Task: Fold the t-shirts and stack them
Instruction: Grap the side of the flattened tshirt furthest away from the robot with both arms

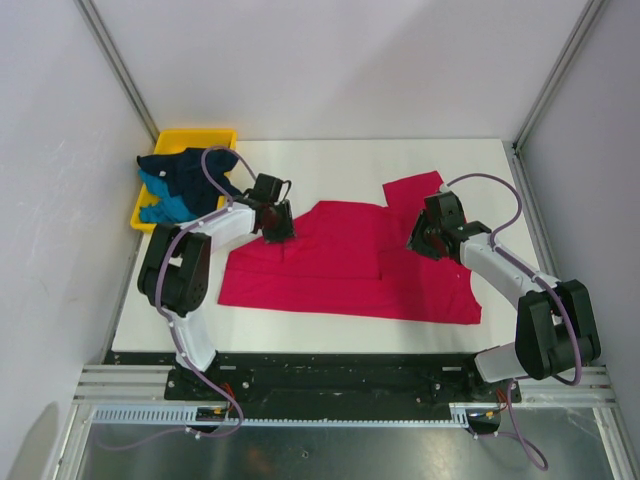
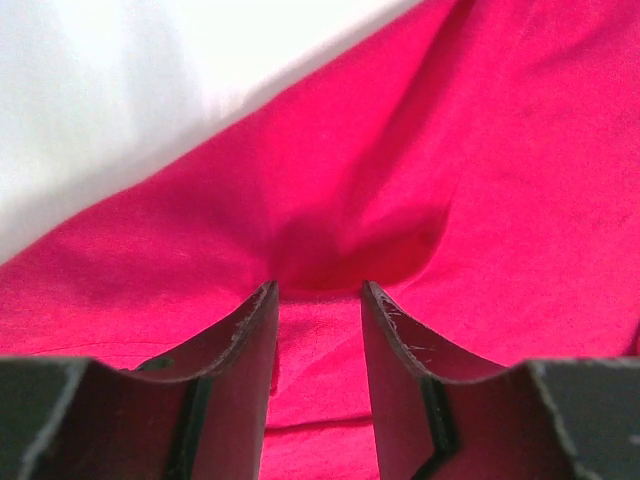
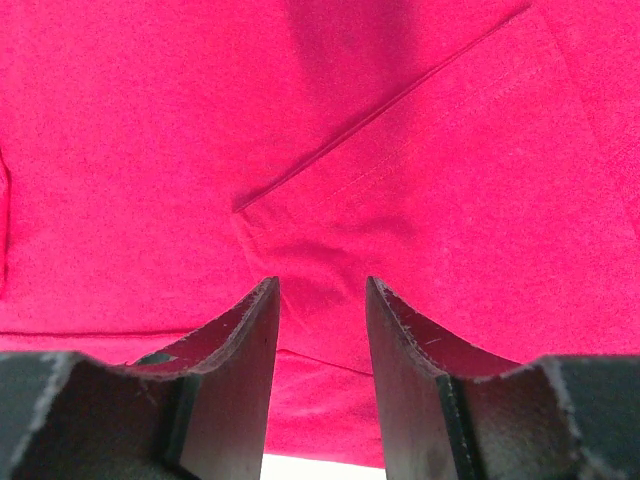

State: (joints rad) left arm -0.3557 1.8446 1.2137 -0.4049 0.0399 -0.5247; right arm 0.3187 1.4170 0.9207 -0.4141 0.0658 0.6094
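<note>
The crimson-pink t-shirt [image 1: 340, 285] lies spread on the white table, with one sleeve [image 1: 412, 190] pointing to the back right. My left gripper [image 1: 279, 230] is down on its upper left part. In the left wrist view the jaws [image 2: 318, 287] stand a little apart with the cloth [image 2: 480, 150] dimpled at the tips. My right gripper [image 1: 421, 240] is low over the shirt's right part, by the sleeve. Its jaws [image 3: 320, 282] stand a little apart over a stitched hem [image 3: 400, 160]. The navy t-shirt [image 1: 192, 168] and the teal-blue t-shirt [image 1: 163, 208] lie crumpled in the tray.
The yellow tray [image 1: 200, 135] stands at the table's back left corner. Bare white table [image 1: 330, 165] shows behind the crimson shirt. Grey walls and metal posts close in the back and both sides.
</note>
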